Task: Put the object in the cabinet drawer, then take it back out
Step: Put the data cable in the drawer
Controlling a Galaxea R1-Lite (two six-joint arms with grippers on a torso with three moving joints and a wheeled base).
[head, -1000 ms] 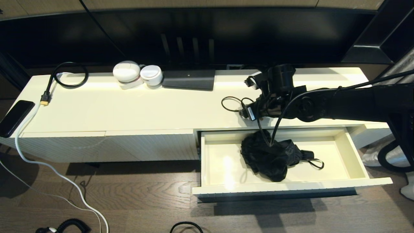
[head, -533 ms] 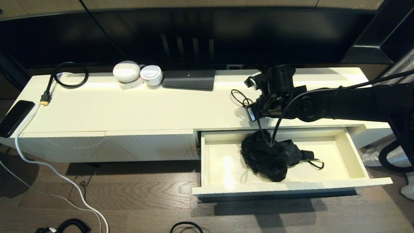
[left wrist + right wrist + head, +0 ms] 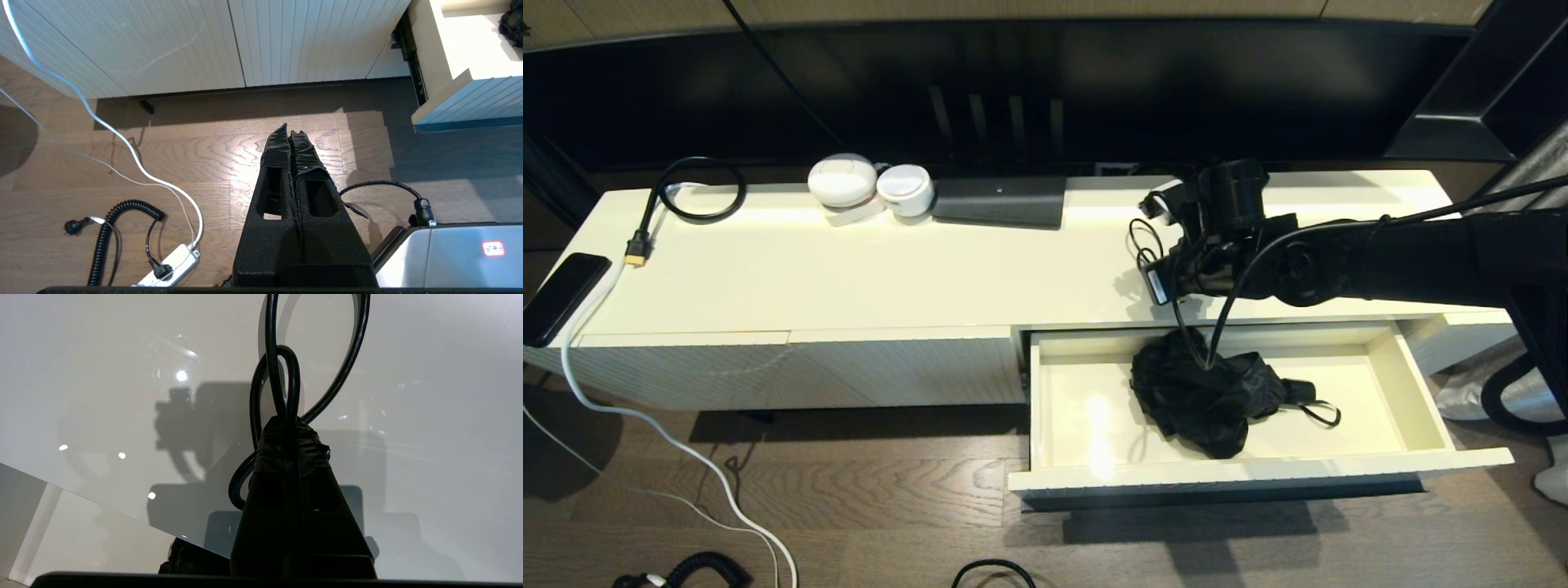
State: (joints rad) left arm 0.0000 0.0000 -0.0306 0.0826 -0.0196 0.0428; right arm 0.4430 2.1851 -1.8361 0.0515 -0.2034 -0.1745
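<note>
The left gripper (image 3: pixel 291 136), out of the head camera's sight, hangs pinched shut over the wood floor, holding nothing. At four o'clock, the cabinet drawer (image 3: pixel 1258 472) stands pulled open, cream-white, cradling crumpled black fabric (image 3: pixel 1205 390). Above it, the right gripper (image 3: pixel 291 426) clamps a looped black cable (image 3: pixel 278 363).

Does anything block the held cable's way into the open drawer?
Nothing visible bars it. The right pincer holds the black cable over the cabinet top; a black fabric bundle lies midway in the cabinet drawer.

No legible text on anything.
</note>
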